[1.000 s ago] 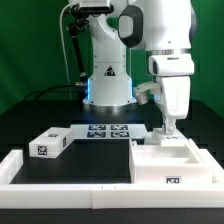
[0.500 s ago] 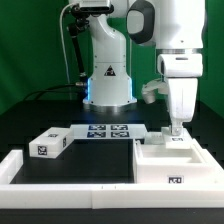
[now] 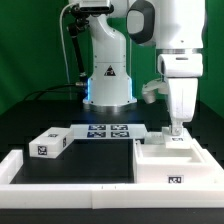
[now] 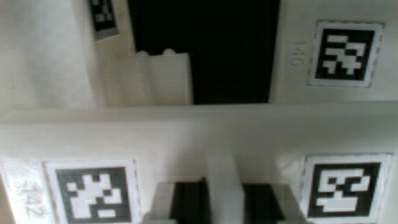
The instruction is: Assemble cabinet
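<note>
Cabinet parts lie apart on the black table. The big open box of white plastic, tagged on its near wall, sits at the exterior view's right. The two-finger gripper hangs over the box's far wall, tips at the rim — contact unclear. The fingers are pinched nearly shut. A small white block with square tags lies well apart at the left. Farther back between them lies the flat marker board — a low white border rail lines the near side.
</note>
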`<state>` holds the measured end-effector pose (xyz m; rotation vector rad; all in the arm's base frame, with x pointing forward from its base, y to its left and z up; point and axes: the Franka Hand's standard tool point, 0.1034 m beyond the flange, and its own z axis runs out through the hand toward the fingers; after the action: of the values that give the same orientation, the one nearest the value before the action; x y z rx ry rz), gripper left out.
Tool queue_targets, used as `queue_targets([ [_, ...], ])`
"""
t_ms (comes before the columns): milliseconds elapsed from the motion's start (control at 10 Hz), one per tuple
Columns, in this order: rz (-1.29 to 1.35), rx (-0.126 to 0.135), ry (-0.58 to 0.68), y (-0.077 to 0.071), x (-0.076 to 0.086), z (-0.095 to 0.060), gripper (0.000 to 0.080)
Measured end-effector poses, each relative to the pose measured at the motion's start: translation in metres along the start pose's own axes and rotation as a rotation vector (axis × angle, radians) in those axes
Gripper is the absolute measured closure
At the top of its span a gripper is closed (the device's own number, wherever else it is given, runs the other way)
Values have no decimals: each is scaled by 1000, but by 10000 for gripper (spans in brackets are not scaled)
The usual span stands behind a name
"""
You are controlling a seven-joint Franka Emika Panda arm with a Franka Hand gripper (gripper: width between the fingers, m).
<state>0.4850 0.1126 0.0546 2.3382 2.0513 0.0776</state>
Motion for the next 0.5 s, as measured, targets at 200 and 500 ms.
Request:
queue_targets([
  [200, 1, 10, -14, 21, 2, -1, 729],
  [500, -26, -3, -9, 56, 3, 0, 729],
])
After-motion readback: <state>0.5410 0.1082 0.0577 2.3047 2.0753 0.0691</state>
